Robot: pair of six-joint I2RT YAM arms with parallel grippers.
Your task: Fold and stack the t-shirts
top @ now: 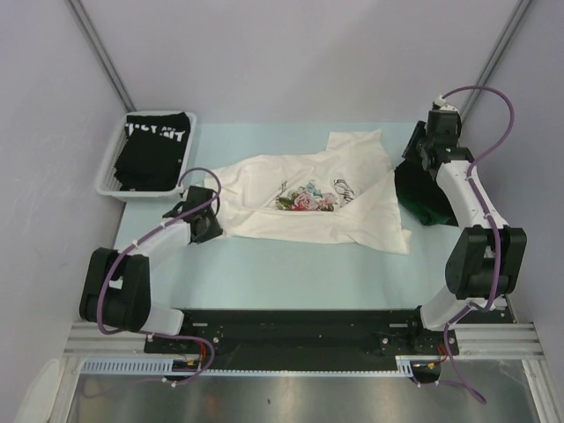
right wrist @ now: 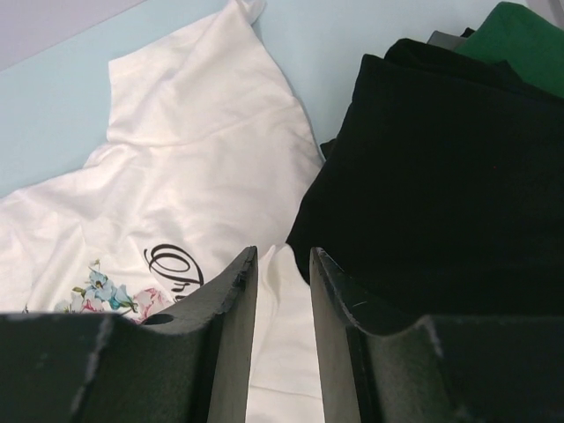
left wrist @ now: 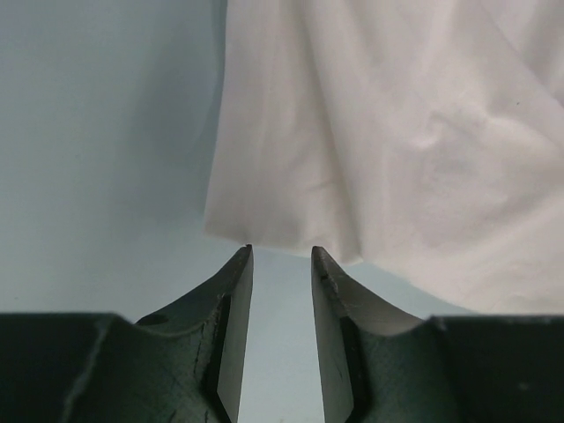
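The white tee (top: 326, 198) lies spread but rumpled across the middle of the top view, print side up: pink-blue flowers with black cursive script beside them. One sleeve reaches toward the upper right, and the hem is creased and partly folded over at lower right. At upper left sits the black lettered tee (top: 154, 150), folded, with its white lettering on top. At the right edge lies a bunched heap, the plain black tee (right wrist: 441, 176) touching the white one's edge and the green tee (right wrist: 520, 40) behind it.
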